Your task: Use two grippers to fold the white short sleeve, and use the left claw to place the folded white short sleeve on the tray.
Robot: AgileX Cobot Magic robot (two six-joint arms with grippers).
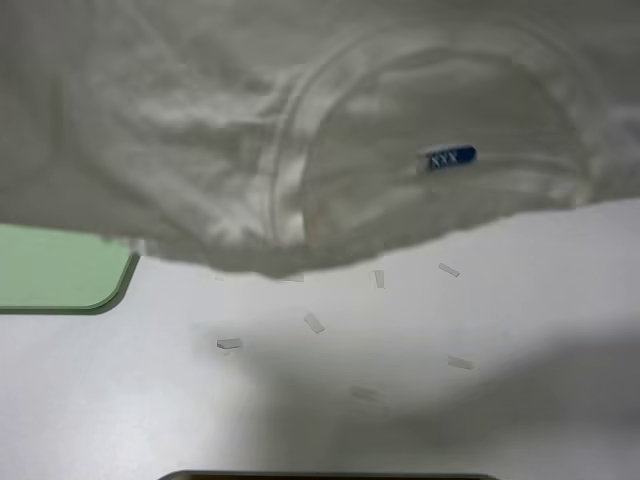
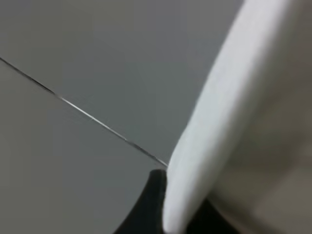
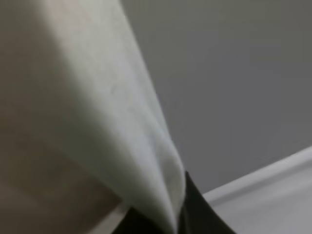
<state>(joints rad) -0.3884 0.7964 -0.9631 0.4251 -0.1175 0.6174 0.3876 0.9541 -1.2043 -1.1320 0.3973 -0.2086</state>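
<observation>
The white short sleeve [image 1: 300, 130] hangs lifted high, close to the exterior camera, and fills the upper half of that view. Its collar and small blue neck label [image 1: 450, 159] face the camera. The pale green tray [image 1: 55, 270] lies on the table at the left, its far part hidden behind the hanging cloth. Both grippers are out of frame in the exterior view. In the left wrist view the left gripper [image 2: 170, 214] is shut on a fold of the shirt [image 2: 234, 122]. In the right wrist view the right gripper [image 3: 178, 214] pinches the shirt [image 3: 112, 112].
Several small white paper strips [image 1: 314, 322] lie scattered on the white table [image 1: 120, 400] below the shirt. The shirt's shadow covers the table's middle and right. A dark edge [image 1: 330, 476] shows at the very front.
</observation>
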